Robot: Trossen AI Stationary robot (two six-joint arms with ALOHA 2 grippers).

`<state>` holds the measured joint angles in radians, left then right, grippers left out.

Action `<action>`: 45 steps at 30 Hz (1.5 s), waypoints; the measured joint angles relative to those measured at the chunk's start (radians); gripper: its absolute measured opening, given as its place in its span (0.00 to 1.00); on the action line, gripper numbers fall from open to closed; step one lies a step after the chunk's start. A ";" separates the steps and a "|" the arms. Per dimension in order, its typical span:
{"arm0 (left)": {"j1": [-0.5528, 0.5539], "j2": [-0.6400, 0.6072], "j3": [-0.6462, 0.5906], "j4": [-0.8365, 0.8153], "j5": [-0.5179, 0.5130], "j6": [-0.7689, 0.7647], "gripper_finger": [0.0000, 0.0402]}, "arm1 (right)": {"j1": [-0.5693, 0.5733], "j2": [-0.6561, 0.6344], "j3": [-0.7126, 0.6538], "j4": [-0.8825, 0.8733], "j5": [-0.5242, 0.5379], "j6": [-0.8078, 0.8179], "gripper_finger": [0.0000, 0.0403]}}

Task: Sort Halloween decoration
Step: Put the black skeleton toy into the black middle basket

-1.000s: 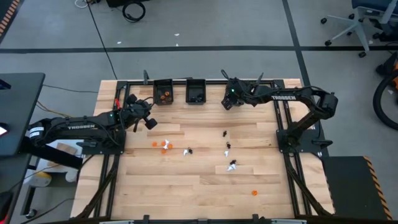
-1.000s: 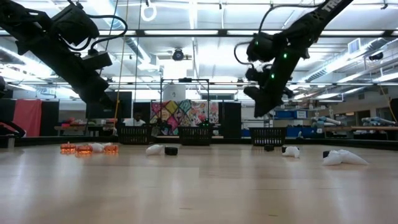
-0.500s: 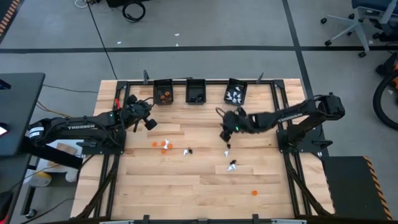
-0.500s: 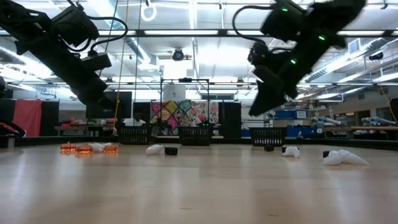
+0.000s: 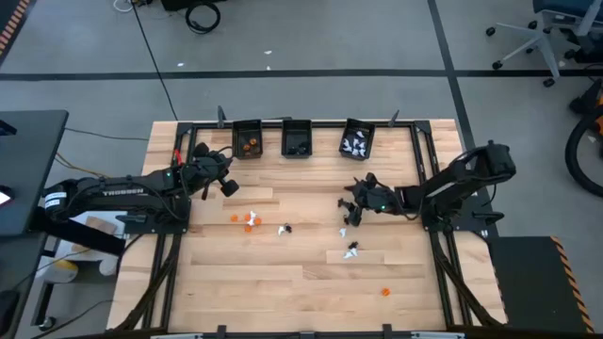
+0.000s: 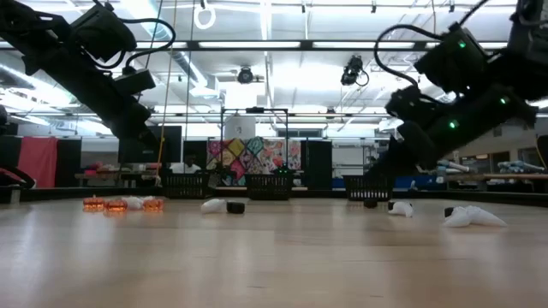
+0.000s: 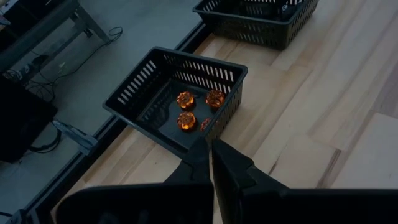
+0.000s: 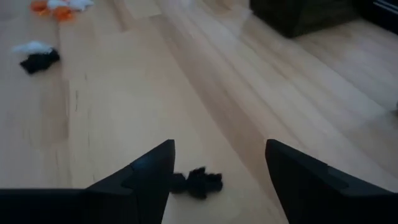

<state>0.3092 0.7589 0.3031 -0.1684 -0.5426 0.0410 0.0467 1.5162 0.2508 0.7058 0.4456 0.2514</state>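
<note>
Small orange, black and white Halloween trinkets lie scattered on the wooden table: an orange-and-white cluster (image 5: 247,219), a white-and-black pair (image 5: 285,228), white-and-black ones (image 5: 352,250) and a lone orange one (image 5: 384,292). My right gripper (image 8: 217,163) is open low over the table's right middle (image 5: 352,201). A black trinket (image 8: 199,182) lies on the wood between its fingers, close to one of them. My left gripper (image 7: 209,155) is shut and empty, hovering near the left bin (image 7: 180,99), which holds orange trinkets.
Three black bins stand along the far edge: the left bin (image 5: 247,139) with orange pieces, the middle one (image 5: 297,139) with black pieces, and the right one (image 5: 356,141) with white pieces. Black frame rails (image 5: 429,188) run along the table's sides.
My right gripper has swung from over the right bin toward the table's near edge and down to just above the wood, tipping to a flatter slant. The right bin, which it covered, now shows.
</note>
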 joint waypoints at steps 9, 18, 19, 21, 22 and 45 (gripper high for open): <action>0.000 0.000 0.000 0.000 0.000 0.004 0.00 | -0.014 0.243 -0.015 0.277 -0.057 -0.098 0.60; 0.000 0.000 0.000 0.000 -0.001 0.004 0.00 | -0.031 0.371 -0.014 0.428 -0.108 -0.114 0.43; 0.000 0.000 0.000 0.000 -0.001 0.003 0.00 | -0.031 0.372 -0.014 0.426 -0.111 -0.120 0.39; 0.000 0.000 0.000 0.000 -0.001 0.003 0.00 | -0.030 0.371 -0.015 0.418 -0.118 -0.125 0.30; 0.000 0.000 0.000 0.000 -0.001 0.003 0.00 | -0.030 0.371 -0.015 0.418 -0.125 -0.128 0.26; 0.000 0.000 0.001 0.019 -0.002 0.005 0.00 | -0.159 0.286 0.453 -0.183 -0.353 -0.152 0.06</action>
<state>0.3092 0.7593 0.3038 -0.1493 -0.5442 0.0456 -0.1121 1.8023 0.7038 0.5232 0.0924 0.0994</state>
